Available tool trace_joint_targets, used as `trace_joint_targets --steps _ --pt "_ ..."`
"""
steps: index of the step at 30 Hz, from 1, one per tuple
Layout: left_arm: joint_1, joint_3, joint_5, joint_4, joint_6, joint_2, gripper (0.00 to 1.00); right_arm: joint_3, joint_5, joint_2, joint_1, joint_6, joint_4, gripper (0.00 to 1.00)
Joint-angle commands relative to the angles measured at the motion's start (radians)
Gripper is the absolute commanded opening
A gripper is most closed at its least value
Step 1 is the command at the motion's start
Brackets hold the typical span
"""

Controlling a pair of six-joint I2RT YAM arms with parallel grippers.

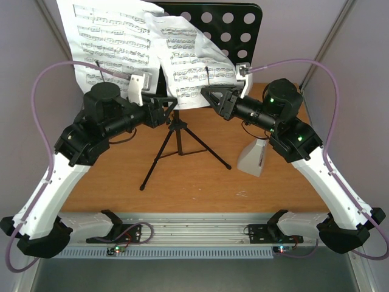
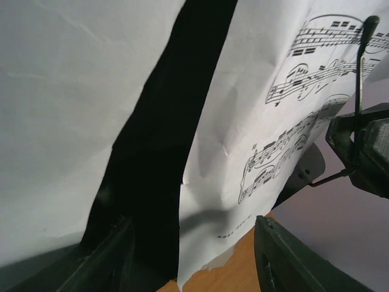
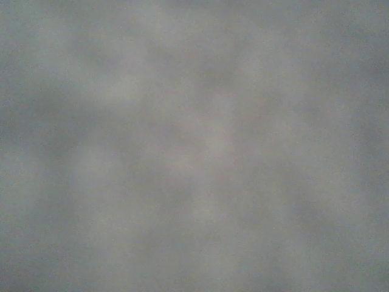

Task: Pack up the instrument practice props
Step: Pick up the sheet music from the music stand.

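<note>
Top external view gives us the music stand upright at the far middle of the table. Its tripod legs are spread on the wood and its black round-holed desk faces us. The sheet of music leans on that desk as two printed leaves. One lies flat over the desk's left side and reaches past its edge. The other is buckled and skewed across the middle, overlapping the first. We cannot tell whether the two are joined. The metronome stands upright on the table to the right of the tripod, apart from its legs, with its top hidden behind the right arm.

The left gripper sits at the stand's stem just below the desk. In the left wrist view we see its fingers spread apart and released. The bottom edge of a printed leaf and a black strip of the stand lie in the gap between them, and neither finger visibly presses the paper.

The right gripper points at the lower edge of the buckled leaf, touching it or just beside it. The right wrist view is only a grey blur, so we cannot tell whether that claw is clenched on the paper or loose.

A thin wire page holder stands in front of the notes. Purple cables loop outward from both arms.
</note>
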Motion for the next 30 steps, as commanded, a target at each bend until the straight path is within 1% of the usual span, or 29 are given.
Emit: trace_joint_targets --steps 1,6,10,13,16,19,26,30 --pt "0.005 0.027 0.033 0.051 -0.015 0.031 0.55 -0.005 -0.017 -0.018 0.011 0.004 0.028 0.22" --pt "0.005 0.044 0.032 0.057 -0.019 0.058 0.55 -0.007 -0.019 -0.025 0.012 0.002 0.027 0.22" --pt "0.005 0.023 0.067 0.111 -0.032 0.052 0.53 -0.007 -0.016 -0.030 0.012 -0.004 0.020 0.22" --pt "0.005 -0.006 0.096 0.163 -0.046 0.035 0.45 -0.008 -0.013 -0.035 0.012 -0.006 0.017 0.22" --pt "0.005 -0.046 0.125 0.231 -0.056 0.009 0.41 -0.011 -0.013 -0.036 0.012 -0.008 0.017 0.22" --pt "0.005 -0.079 0.149 0.282 -0.060 -0.015 0.34 -0.014 -0.011 -0.037 0.012 -0.010 0.018 0.21" --pt "0.005 -0.089 0.173 0.307 -0.043 -0.024 0.17 -0.030 -0.009 -0.037 0.012 -0.008 0.035 0.13" --pt "0.005 -0.095 0.164 0.307 -0.036 -0.029 0.07 -0.036 -0.008 -0.044 0.012 -0.019 0.036 0.04"
